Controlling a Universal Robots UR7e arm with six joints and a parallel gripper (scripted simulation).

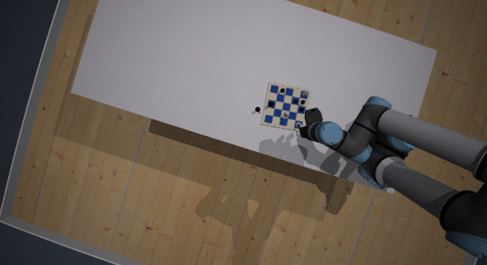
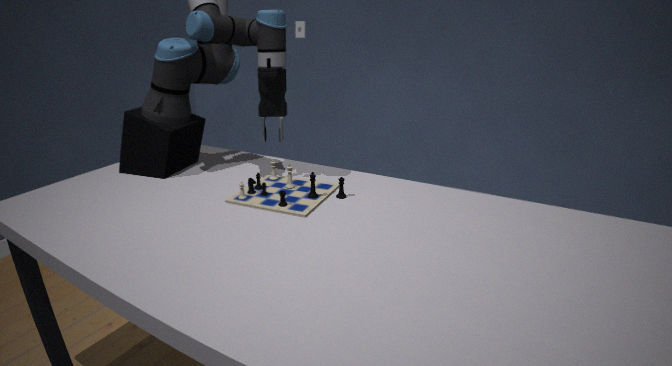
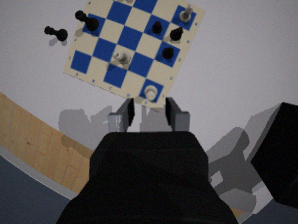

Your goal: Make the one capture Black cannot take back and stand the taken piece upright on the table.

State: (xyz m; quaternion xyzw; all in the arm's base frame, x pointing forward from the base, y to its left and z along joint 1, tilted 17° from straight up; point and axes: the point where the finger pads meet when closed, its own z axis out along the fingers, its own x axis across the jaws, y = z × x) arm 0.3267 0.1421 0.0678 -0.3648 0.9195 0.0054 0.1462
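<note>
The small blue-and-cream chessboard lies near the table's arm-side edge, and shows in the side view and the wrist view. My gripper hangs high above the board's corner nearest the arm base, open and empty. In the wrist view my fingers frame a white piece on that corner square far below. Two more white pieces and several black pieces, such as one, stand upright on the board. One black piece stands upright on the table just off the board's edge.
The arm's black base block sits on the table's back left corner in the side view. The table's near edge runs below the board in the wrist view.
</note>
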